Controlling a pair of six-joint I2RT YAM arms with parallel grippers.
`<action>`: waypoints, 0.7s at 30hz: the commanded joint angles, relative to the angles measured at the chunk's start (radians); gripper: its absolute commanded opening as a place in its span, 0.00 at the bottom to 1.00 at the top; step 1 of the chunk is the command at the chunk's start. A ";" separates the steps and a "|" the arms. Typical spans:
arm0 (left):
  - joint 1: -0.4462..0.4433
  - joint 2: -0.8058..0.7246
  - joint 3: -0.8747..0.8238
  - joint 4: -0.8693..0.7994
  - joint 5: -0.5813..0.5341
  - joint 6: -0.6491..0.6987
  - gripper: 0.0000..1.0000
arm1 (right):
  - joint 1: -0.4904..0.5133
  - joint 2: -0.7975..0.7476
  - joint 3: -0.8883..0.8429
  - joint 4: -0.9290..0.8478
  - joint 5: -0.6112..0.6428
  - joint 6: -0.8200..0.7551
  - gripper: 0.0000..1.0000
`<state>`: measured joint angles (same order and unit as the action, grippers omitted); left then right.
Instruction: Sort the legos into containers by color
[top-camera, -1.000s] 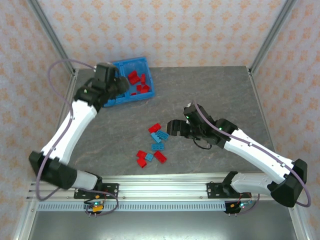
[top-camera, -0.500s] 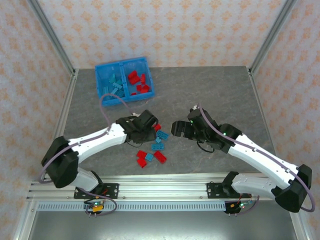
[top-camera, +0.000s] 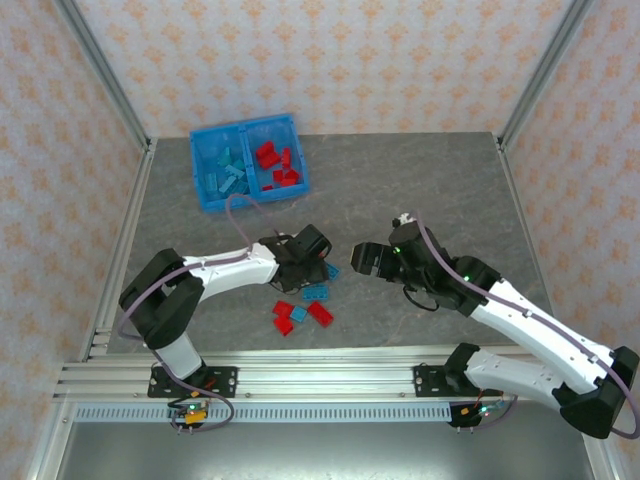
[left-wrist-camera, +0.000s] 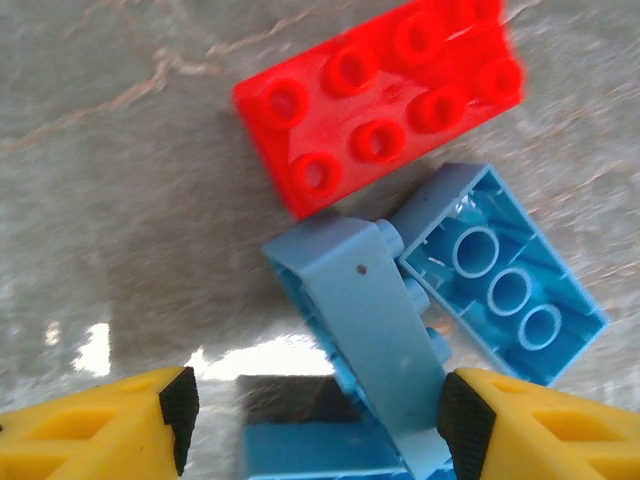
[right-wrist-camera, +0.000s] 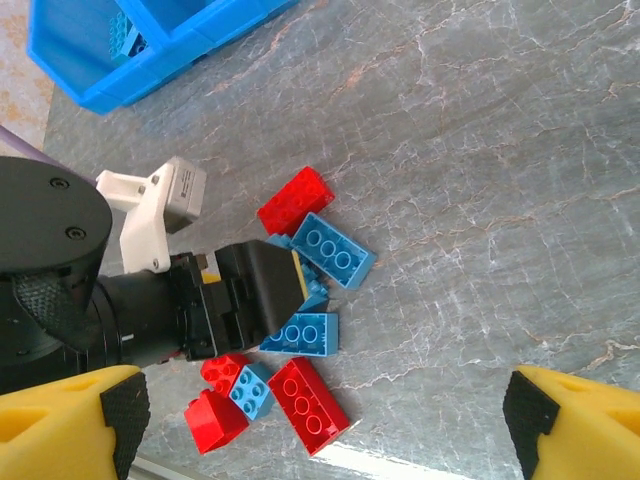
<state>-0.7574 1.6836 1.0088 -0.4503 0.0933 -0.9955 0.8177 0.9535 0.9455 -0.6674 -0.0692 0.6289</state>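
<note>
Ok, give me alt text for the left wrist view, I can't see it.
The open left gripper hangs over a tilted light blue brick between its yellow fingers. Beside it to the right lies an upside-down blue brick, and a red brick sits studs-up beyond, all on the grey table.

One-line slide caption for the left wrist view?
Open left end effector straddles a tilted blue lego, beside an upturned blue lego and a red lego on the table.

Loose red and light-blue legos (top-camera: 320, 312) lie clustered mid-bench. In the translucent blue bin (top-camera: 256, 198), blue ones sit in the left compartment, red in the right.
</note>
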 joint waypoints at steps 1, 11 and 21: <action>0.003 0.028 -0.018 0.010 -0.030 -0.008 0.66 | 0.001 -0.015 -0.016 -0.024 0.036 0.013 0.93; 0.007 0.040 -0.052 -0.026 -0.080 0.025 0.58 | 0.001 -0.006 -0.013 -0.010 0.029 0.017 0.93; 0.039 0.006 -0.050 -0.082 -0.095 0.062 0.35 | 0.001 0.006 -0.011 0.015 -0.121 -0.058 0.93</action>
<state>-0.7498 1.7081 0.9695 -0.4656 0.0528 -0.9600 0.8173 0.9520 0.9352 -0.6662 -0.0910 0.6270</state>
